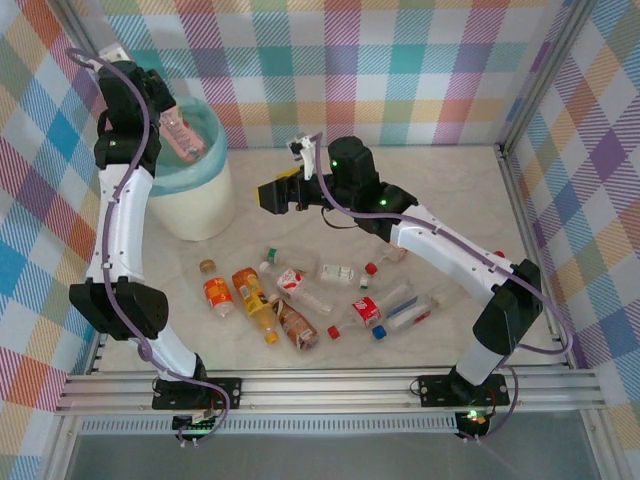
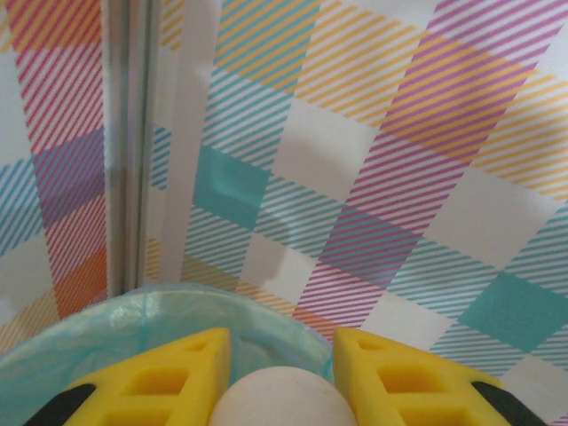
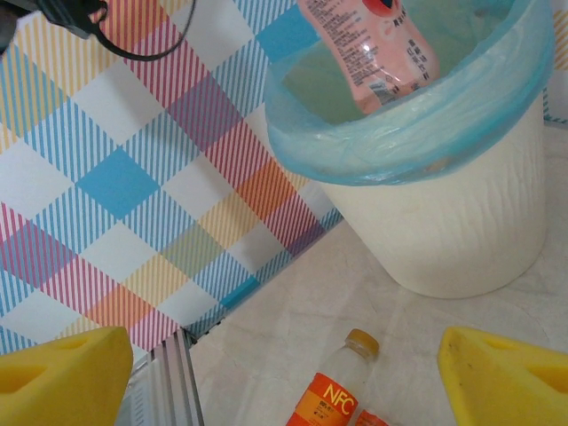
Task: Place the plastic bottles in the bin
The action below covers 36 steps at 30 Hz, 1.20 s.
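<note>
The left pincer (image 2: 280, 344) is pinching a pink bottle (image 3: 368, 49) over the bin (image 3: 461, 222); its own camera is catching a pale rounded end between the fingers. The right pincer (image 3: 284, 351) is hanging spread, facing an orange bottle (image 3: 342, 395). The overhead view is showing other bottles (image 1: 297, 325) lying on the surface (image 1: 440, 200).

Pastel plaid walls (image 1: 400, 60) in pink, teal, orange and purple enclose a pale, marbled beige tabletop (image 1: 460, 180) on three sides (a grey metal corner post (image 2: 133, 151) marks one seam). Grooved aluminium rails (image 1: 330, 388) line the near edge under even light.
</note>
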Each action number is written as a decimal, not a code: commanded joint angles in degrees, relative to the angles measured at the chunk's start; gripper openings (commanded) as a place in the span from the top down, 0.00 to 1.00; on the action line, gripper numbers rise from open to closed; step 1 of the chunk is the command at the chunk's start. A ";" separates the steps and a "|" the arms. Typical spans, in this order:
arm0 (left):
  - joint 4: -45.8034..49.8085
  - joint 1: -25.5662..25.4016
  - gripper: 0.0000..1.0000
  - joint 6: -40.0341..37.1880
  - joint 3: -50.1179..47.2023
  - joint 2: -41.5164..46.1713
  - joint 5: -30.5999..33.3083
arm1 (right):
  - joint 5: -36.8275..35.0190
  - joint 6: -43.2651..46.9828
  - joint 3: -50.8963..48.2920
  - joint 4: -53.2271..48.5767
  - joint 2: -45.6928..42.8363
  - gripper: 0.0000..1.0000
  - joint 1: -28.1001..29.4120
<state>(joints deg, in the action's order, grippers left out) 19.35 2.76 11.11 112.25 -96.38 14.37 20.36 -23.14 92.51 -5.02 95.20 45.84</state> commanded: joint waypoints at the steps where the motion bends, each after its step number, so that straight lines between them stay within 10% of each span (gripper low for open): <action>1: -7.83 0.85 1.00 -1.21 -6.10 -0.32 -2.00 | 0.03 0.66 -1.18 1.66 -1.76 0.11 0.39; 13: -8.02 0.84 0.97 -1.86 -14.19 -3.36 -8.11 | 1.24 0.11 -1.50 2.54 -0.82 0.11 0.39; 25: -3.94 0.85 0.55 -1.80 -11.17 -5.63 -10.76 | 0.82 0.47 -2.04 2.47 -1.26 0.10 0.47; 36: -0.07 0.84 0.40 -0.98 -8.39 -5.02 -11.55 | 0.99 0.47 -2.49 2.58 -1.57 0.10 0.41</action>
<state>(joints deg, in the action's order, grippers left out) 17.96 3.18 9.47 101.65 -101.75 3.86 20.60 -23.14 90.37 -3.55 95.18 45.84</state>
